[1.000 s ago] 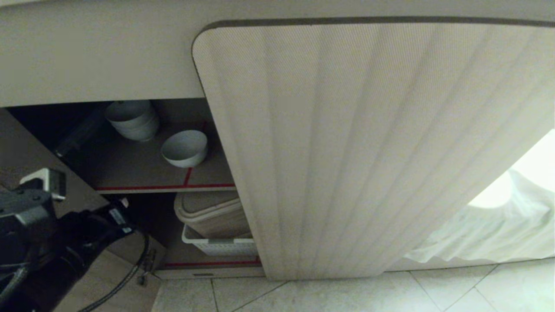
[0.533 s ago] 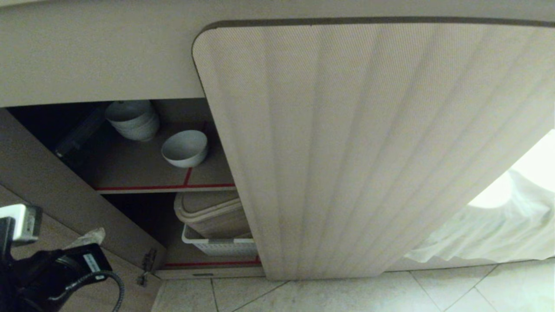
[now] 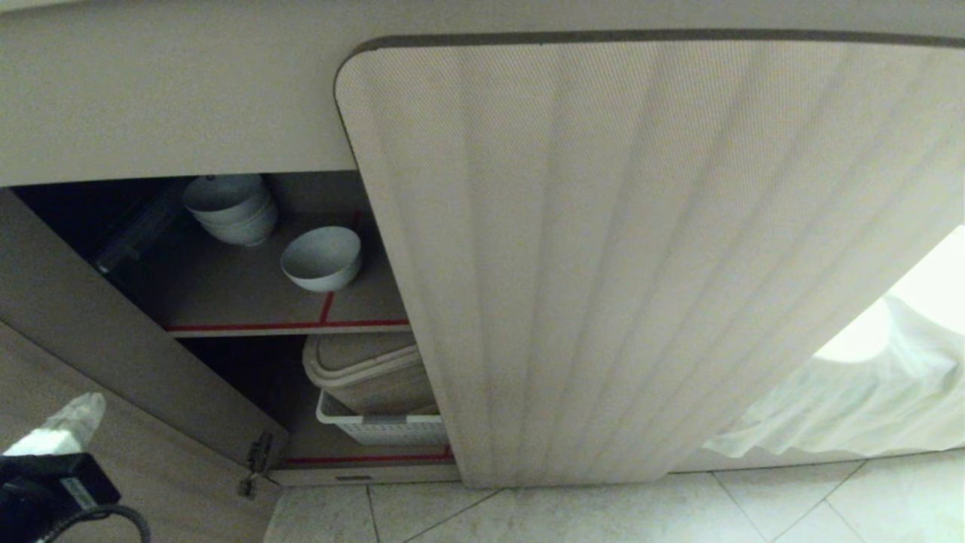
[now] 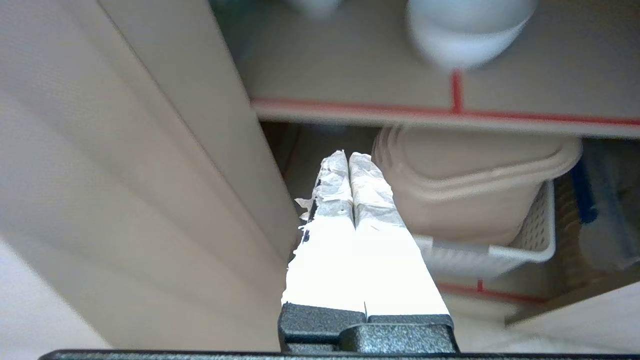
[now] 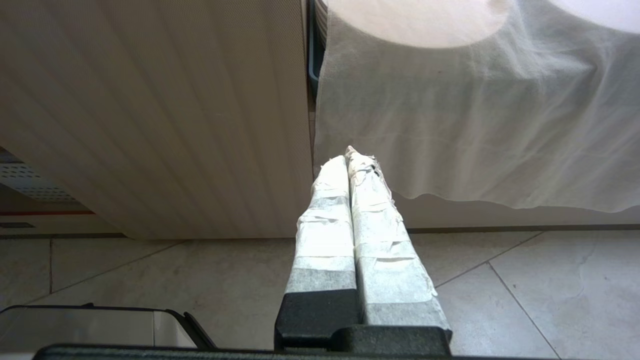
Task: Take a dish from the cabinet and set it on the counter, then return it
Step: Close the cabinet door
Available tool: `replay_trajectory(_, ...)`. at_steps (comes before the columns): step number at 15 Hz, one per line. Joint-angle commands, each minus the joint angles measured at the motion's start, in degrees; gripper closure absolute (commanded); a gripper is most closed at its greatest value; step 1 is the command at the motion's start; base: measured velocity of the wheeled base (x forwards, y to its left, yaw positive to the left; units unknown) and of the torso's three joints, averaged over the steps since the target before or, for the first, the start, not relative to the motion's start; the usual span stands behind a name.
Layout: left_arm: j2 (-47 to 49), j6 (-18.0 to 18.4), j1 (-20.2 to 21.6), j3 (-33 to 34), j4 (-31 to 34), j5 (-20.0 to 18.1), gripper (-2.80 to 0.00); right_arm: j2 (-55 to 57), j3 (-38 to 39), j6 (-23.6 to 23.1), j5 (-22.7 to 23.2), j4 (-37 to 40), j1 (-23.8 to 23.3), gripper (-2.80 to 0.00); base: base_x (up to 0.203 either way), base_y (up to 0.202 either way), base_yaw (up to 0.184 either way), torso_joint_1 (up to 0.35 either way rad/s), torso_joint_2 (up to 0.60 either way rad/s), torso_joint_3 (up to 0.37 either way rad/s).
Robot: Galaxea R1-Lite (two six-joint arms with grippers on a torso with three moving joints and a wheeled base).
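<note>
- Pale floor tiles (image 3: 603,513) run along the bottom of the head view, and the cabinet (image 3: 641,264) fills most of it: one fluted door shut across the middle, the other swung open at the lower left, showing brown shelves edged in red tape.
- On the upper shelf (image 3: 249,302), left of centre in the frame, I see the bowl (image 3: 321,259) standing alone, upright, just behind a red tape mark. A stack of bowls (image 3: 230,207) sits further back and to its left, apart from it.
- On the lower shelf a white basket (image 3: 381,426) holds beige tubs.
- I judge the bowl to be ceramic: stiff, fairly light, glazed and so slippery, and likely to chip if knocked against the shelf edge or the stack.
- The best hold, I think, is a pinch over the near rim, one finger inside and one outside; the wall looks too rounded for a grip across the whole body.
- My left gripper (image 4: 348,160) sits low at the bottom left corner of the head view, beside the open door, its taped fingers (image 4: 367,195) pressed together and holding nothing. It points into the opening at the height of the lower shelf, below the bowl and well apart from it.
- I would need to raise it and spread the fingers before reaching in.
- My right gripper (image 5: 350,160) is parked out of the head view, fingers closed and empty, facing the shut door and a white cloth (image 5: 475,125).
</note>
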Motion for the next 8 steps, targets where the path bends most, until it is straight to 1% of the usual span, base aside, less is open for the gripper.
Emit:
replay_trajectory(1, -8.96, 1.73, 0.16, 0.08, 0.69, -1.96, 0.00, 0.00, 0.00, 0.08, 0.01, 0.00, 0.00, 0.00, 0.000, 0.000, 0.000, 0.000, 0.00, 0.000)
replay_trajectory(3, -17.32, 2.38, 4.61, 0.12, 6.75, -10.43, 0.00, 0.00, 0.00, 0.00, 0.01, 0.00, 0.00, 0.00, 0.000, 0.000, 0.000, 0.000, 0.00, 0.000)
replay_trajectory(5, -27.70, 2.71, 9.93, 0.15, 16.57, -18.39, 0.00, 0.00, 0.00, 0.00, 0.01, 0.00, 0.00, 0.00, 0.000, 0.000, 0.000, 0.000, 0.00, 0.000)
replay_trajectory(6, -32.82, 3.01, 12.22, 0.16, 22.71, -21.01, 0.00, 0.00, 0.00, 0.02, 0.01, 0.00, 0.06, 0.00, 0.000, 0.000, 0.000, 0.000, 0.00, 0.000)
replay_trajectory(8, -37.75, 3.15, 15.12, 0.17, 32.79, -22.65, 0.00, 0.00, 0.00, 0.00, 0.01, 0.00, 0.00, 0.00, 0.000, 0.000, 0.000, 0.000, 0.00, 0.000)
